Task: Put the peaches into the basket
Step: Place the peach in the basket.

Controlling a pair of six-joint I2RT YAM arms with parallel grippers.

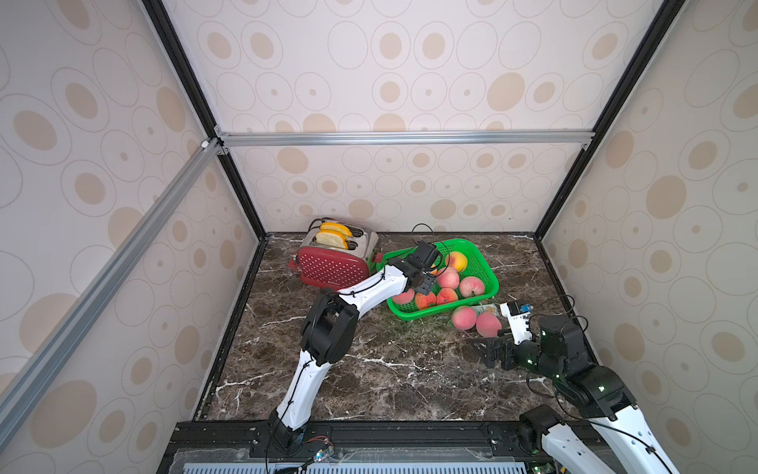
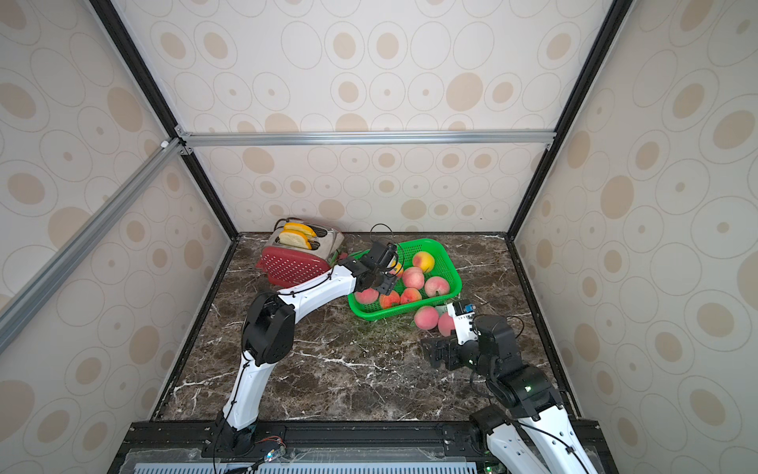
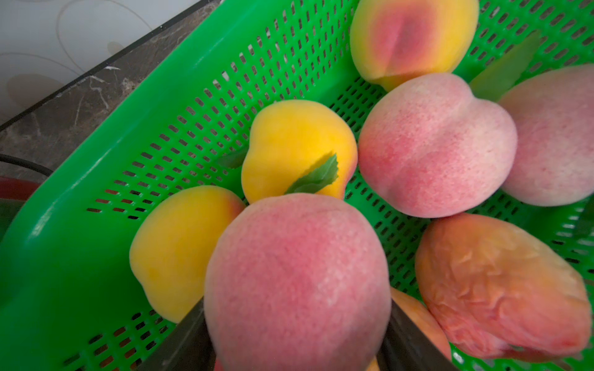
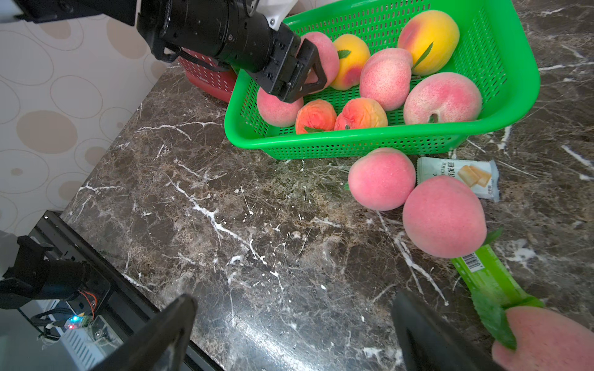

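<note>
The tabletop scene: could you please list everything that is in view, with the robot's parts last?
basket: one, bright green, at the back, right of the toaster.
peaches in basket: eight as far as shows; three yellow, three pink, two orange-red.
peach between the left fingers: one, pink, above the basket.
loose peaches: three, pink, on the table in front of the basket.
toaster: one, red dotted, back left.
bread slices: two, yellow-crusted, in the toaster's slots.
packets: two, one white, one green, among the loose peaches.
table: one, dark marble.
left fingers: black, opening around the pink peach.
right fingers: black, open, over bare table.
</note>
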